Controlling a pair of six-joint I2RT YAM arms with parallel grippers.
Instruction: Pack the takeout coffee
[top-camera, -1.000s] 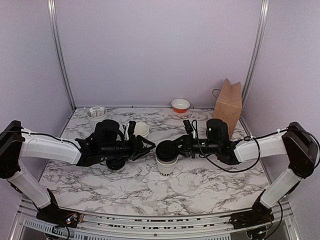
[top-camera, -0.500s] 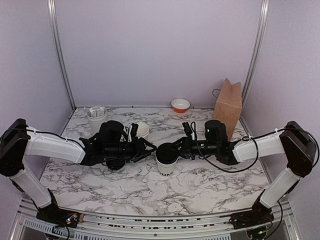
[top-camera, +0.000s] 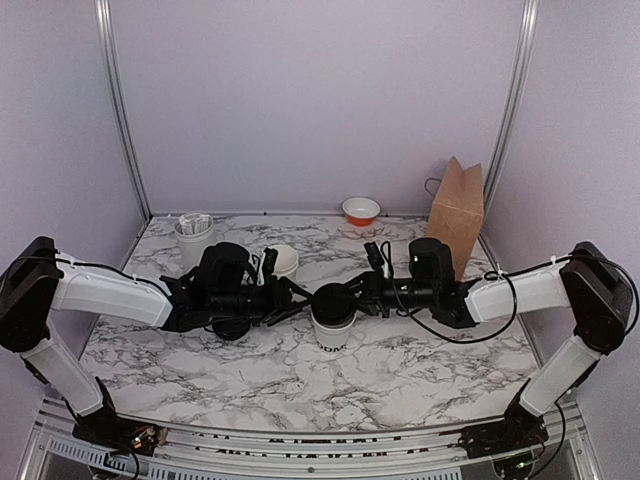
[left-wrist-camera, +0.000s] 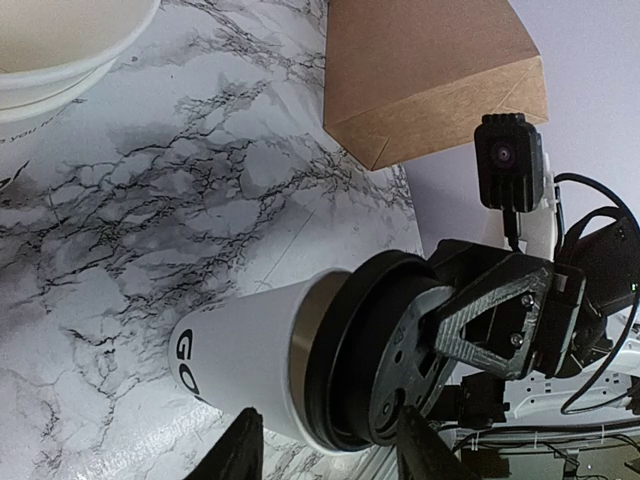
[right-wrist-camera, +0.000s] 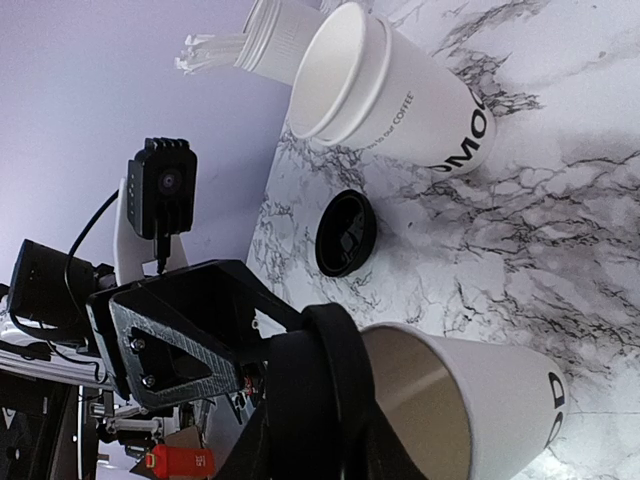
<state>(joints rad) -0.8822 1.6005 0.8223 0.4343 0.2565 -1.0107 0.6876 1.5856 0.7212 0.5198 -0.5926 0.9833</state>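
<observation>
The right gripper pinches a black lid against the mouth of the white paper cup, upright mid-table. The left gripper hangs half-open just beside the cup. Its fingertips are cropped in the wrist view, so contact is unclear. The cup's lettering is partly hidden.

The right gripper is holding a black lid in its jaws at the mouth of the white cup, which is standing upright on the marble counter. The left gripper is hovering just beside that cup, jaws apart. A stack of cups is standing behind it, and a brown paper bag is sitting at the back right.
</observation>
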